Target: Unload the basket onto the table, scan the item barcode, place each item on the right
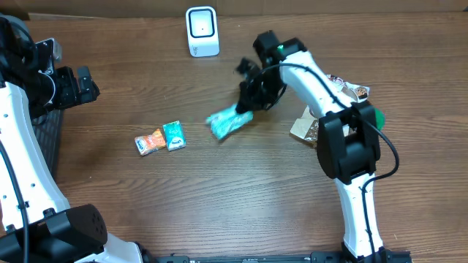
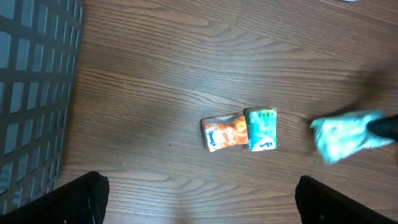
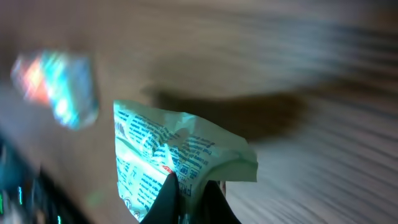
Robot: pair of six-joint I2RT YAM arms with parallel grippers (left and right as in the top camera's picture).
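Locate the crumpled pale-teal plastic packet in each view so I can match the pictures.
Overhead: the pale-teal plastic packet sits near centre, just left of the right gripper, which holds it.
Left wrist: blurred, at the right edge.
Right wrist: lower centre, pinched at its bottom edge.
Shared landmark: the orange and teal small packets lying side by side, mid-frame in the left wrist view and a blur at upper left in the right wrist view.
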